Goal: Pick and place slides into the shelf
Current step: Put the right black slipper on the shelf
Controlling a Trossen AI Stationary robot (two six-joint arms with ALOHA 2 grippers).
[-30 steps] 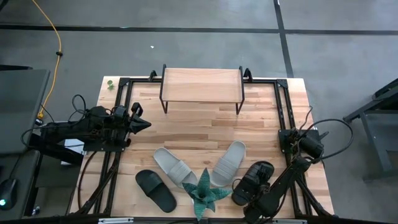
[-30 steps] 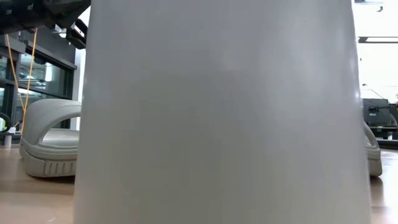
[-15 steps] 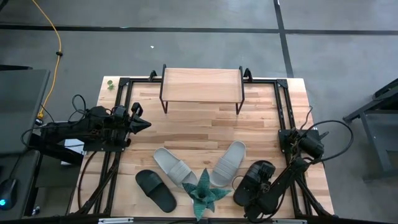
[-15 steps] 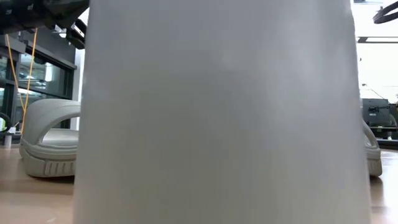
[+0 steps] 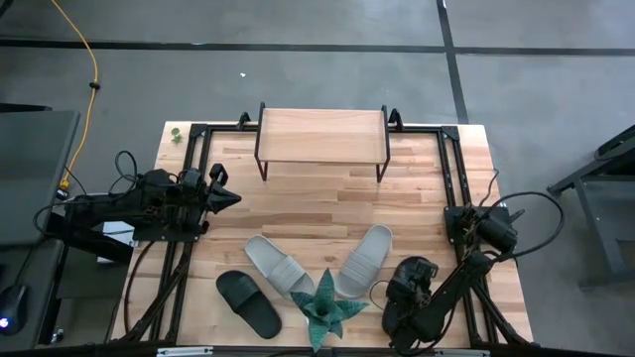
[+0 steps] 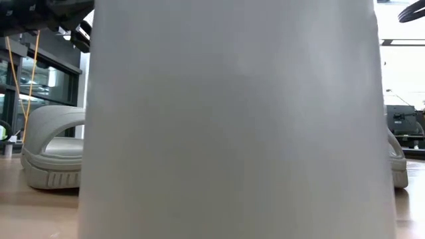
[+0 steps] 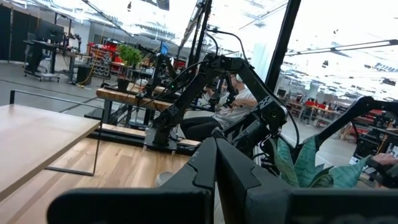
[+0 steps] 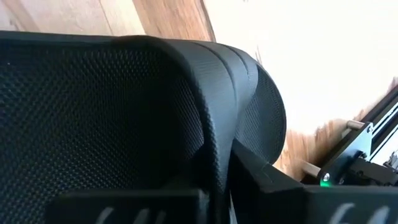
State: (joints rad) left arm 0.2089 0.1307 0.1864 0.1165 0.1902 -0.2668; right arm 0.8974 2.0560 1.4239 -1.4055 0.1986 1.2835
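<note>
A black slide (image 5: 415,275) lies near the table's right front corner, with my right gripper (image 5: 399,297) shut on it. In the right wrist view this slide (image 8: 124,112) fills the left and middle of the picture. Two pale slides (image 5: 278,266) (image 5: 364,260) rest sole-down at front centre, either side of the green plant (image 5: 325,307). The second black slide (image 5: 248,302) lies flat at front left. The shelf (image 5: 322,134) stands on its dark legs at the far middle. My left gripper (image 5: 233,198) hovers shut at the table's left, touching nothing. My right gripper holds the black slide by the edge of its ribbed strap (image 8: 224,106), pinched between the two fingers (image 8: 267,180). It comes from the table's near side. The slide still looks to rest on the table. How far back the strap reaches, the gripper hides.
The plant's pale pot (image 6: 232,119) blocks most of the low view, with a pale slide (image 6: 53,149) showing on either side. Dark metal frame rails (image 5: 451,169) run along the table's left and right sides. Bare wood (image 5: 327,203) lies between the shelf and the slides.
My right gripper has drawn its fingers together on the black slide's strap and taken hold. The slide has shifted slightly under it. My left arm has kept still.
</note>
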